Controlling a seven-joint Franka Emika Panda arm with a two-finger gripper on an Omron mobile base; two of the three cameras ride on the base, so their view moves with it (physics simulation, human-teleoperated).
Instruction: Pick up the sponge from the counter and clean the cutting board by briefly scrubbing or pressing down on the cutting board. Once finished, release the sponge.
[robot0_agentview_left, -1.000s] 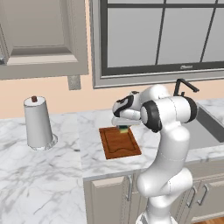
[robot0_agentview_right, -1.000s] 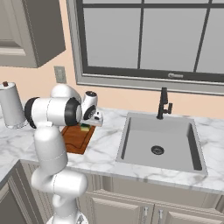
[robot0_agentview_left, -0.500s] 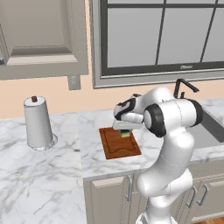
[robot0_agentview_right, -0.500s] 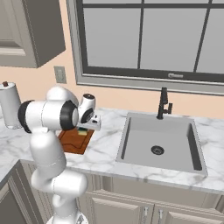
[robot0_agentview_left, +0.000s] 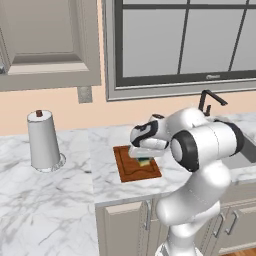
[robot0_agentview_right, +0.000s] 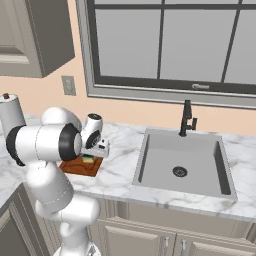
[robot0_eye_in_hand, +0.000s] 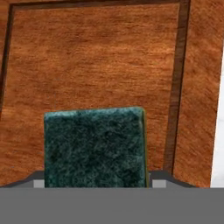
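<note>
The reddish-brown cutting board (robot0_agentview_left: 130, 172) lies on the white marble counter (robot0_agentview_left: 60, 200) in front of the arm. My gripper (robot0_agentview_left: 144, 158) points down over the board's right half, shut on the sponge (robot0_agentview_left: 145, 161), whose yellow body sits at or just above the wood. From the right base view the sponge (robot0_agentview_right: 89, 159) shows under the hand (robot0_agentview_right: 91, 155) on the board (robot0_agentview_right: 79, 166). In the hand view the sponge's dark green top (robot0_eye_in_hand: 94, 146) lies between the fingers, with the grooved board (robot0_eye_in_hand: 96, 61) behind it.
A paper towel roll (robot0_agentview_left: 44, 142) stands on the counter to the left. The steel sink (robot0_agentview_right: 182, 160) with a black faucet (robot0_agentview_right: 186, 117) lies to the right of the board. A strip of marble (robot0_eye_in_hand: 218, 131) borders the board's edge.
The hand has moved with the sponge across the board, from its back edge toward the front.
</note>
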